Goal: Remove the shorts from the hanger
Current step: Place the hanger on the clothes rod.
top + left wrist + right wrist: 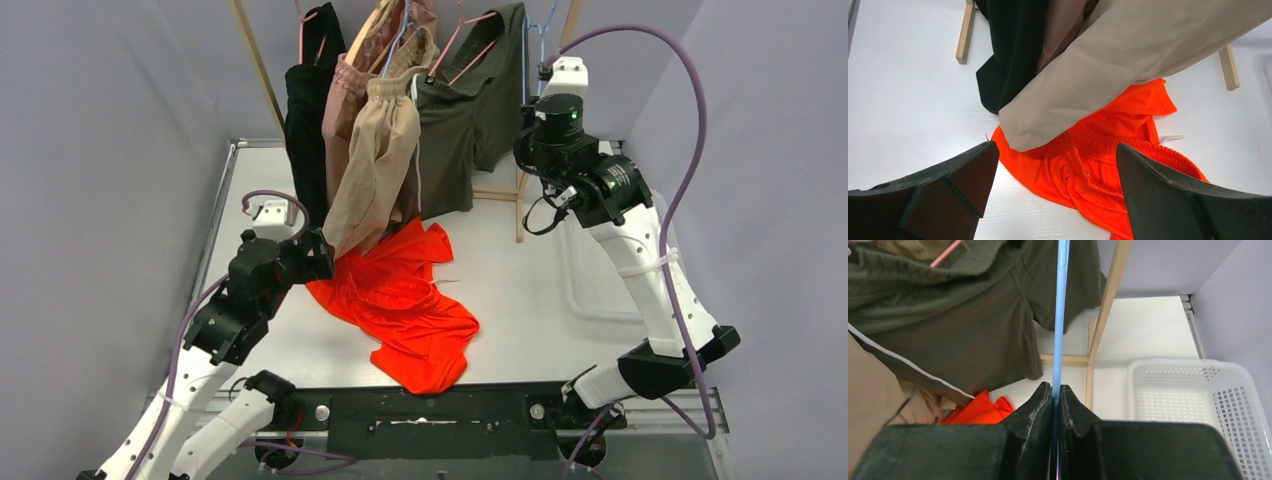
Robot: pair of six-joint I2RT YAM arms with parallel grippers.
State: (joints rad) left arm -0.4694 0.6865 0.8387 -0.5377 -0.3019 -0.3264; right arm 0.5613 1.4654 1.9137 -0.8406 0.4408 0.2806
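Left gripper [1055, 150], jaws wide apart, over bright orange fabric shorts [1108, 150] lying on the white tabletop [908, 110]. Right gripper [1055, 390] clamped on a thin light-blue hanger bar [1062, 300]. From a wooden rack [1108, 305] hang beige shorts [375, 170] and dark olive shorts [465, 130]; grey walls [100, 150]. Right-arm label [617, 178] too small to read.

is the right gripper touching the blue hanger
Touching. The right wrist view shows the right gripper shut on the blue hanger, whose bar runs down between the two fingers with no gap.
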